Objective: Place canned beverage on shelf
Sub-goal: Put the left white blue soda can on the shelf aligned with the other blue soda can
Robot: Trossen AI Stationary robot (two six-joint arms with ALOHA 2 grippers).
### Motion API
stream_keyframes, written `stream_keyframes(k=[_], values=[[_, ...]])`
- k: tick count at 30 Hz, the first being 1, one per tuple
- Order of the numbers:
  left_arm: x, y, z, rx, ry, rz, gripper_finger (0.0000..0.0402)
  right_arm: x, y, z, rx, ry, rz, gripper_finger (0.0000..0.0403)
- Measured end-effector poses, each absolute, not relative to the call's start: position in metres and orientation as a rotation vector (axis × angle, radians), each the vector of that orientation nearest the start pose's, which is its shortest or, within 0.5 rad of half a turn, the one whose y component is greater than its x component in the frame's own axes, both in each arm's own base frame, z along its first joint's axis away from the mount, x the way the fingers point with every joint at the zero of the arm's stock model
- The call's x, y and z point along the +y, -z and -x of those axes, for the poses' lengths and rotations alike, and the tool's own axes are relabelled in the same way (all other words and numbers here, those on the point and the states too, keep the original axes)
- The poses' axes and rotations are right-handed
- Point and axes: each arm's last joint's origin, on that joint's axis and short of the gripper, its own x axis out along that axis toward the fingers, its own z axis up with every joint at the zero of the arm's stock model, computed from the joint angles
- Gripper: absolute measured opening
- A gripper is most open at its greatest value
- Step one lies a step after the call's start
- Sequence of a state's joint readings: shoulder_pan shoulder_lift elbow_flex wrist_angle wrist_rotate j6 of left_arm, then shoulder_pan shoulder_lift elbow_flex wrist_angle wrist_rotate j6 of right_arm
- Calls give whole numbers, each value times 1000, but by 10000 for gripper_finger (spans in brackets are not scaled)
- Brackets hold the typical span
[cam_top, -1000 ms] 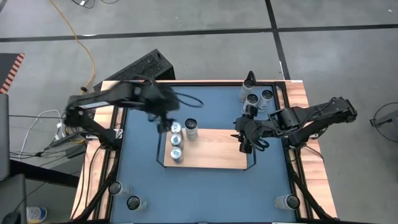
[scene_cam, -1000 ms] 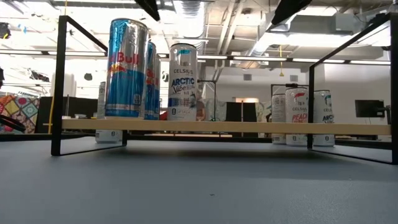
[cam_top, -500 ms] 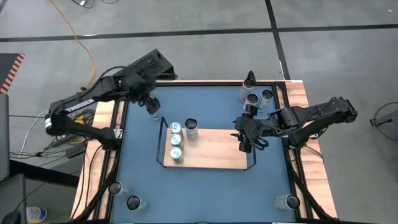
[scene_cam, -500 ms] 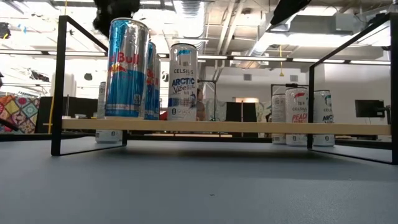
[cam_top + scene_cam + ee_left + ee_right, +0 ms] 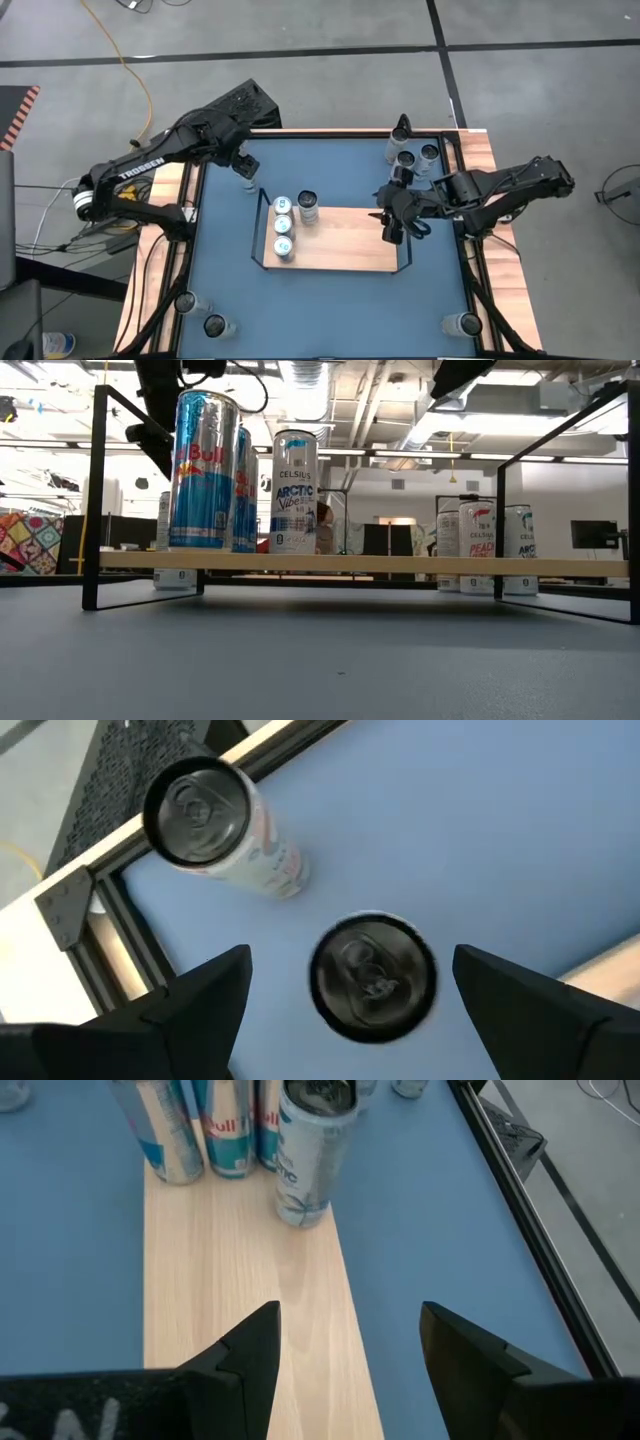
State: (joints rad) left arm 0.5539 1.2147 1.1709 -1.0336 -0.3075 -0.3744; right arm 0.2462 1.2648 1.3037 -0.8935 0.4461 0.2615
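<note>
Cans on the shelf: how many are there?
4. Three Red Bull cans lined along the shelf's left end; one Celsius can beside the back one. None seem hidden.

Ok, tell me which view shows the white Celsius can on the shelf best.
The low view: the Celsius can stands side-on on the shelf, label readable. The high view shows its dark top and part of its side; the right wrist view shows it tilted away; the left wrist view misses it.

A: What stands on the shelf point(image 5: 250, 1330)?
B: Three blue-and-silver cans point(image 5: 215, 1125) in a row, a pale can point(image 5: 308, 1150) beside them.
A: And the right gripper point(image 5: 345, 1355)?
B: Fingers apart, above bare wood.
</note>
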Motion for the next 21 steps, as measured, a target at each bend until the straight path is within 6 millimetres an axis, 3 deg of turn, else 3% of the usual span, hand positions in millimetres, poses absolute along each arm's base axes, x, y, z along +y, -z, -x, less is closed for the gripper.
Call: stream_keyframes(k=[21], values=[[125,-277,-189,955,-959,555,332,48,-354,-241,766,286,48,219]])
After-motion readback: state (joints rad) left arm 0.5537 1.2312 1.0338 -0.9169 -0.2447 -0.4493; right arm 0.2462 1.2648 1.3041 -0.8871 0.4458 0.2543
